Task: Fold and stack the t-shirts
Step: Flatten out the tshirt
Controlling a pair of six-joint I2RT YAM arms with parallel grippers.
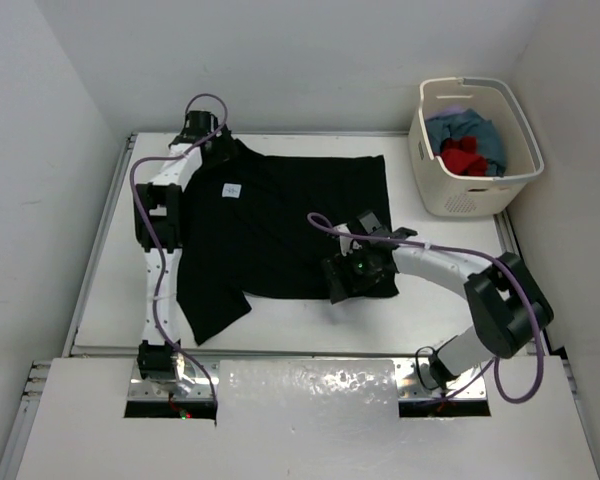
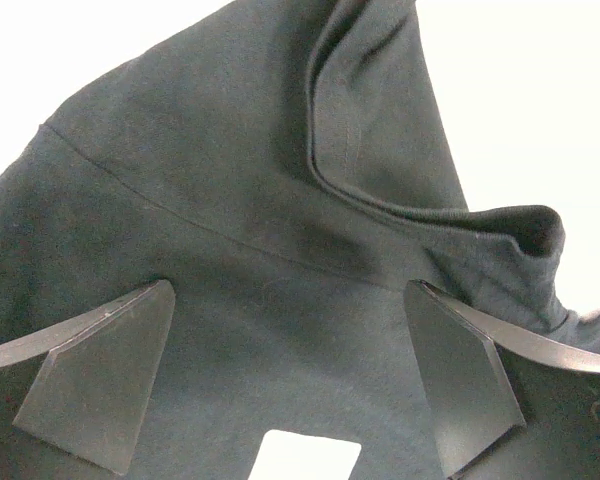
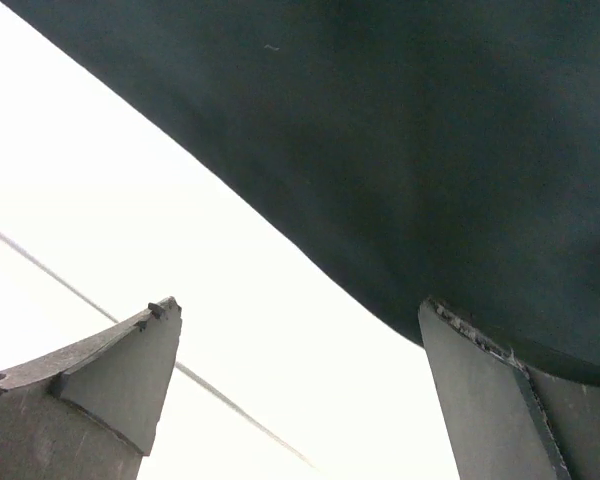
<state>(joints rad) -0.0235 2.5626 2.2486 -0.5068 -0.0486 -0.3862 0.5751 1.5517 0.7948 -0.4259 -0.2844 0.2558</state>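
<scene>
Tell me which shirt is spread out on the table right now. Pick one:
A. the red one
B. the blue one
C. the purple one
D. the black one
D: the black shirt lies spread flat on the table, while the red shirt and the blue shirt sit bunched in the basket.

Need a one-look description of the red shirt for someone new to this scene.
Look to the far right corner of the white table, where a cream laundry basket stands. The red shirt lies crumpled inside it, against a teal-blue shirt; it is the only bright red thing in view.
</scene>
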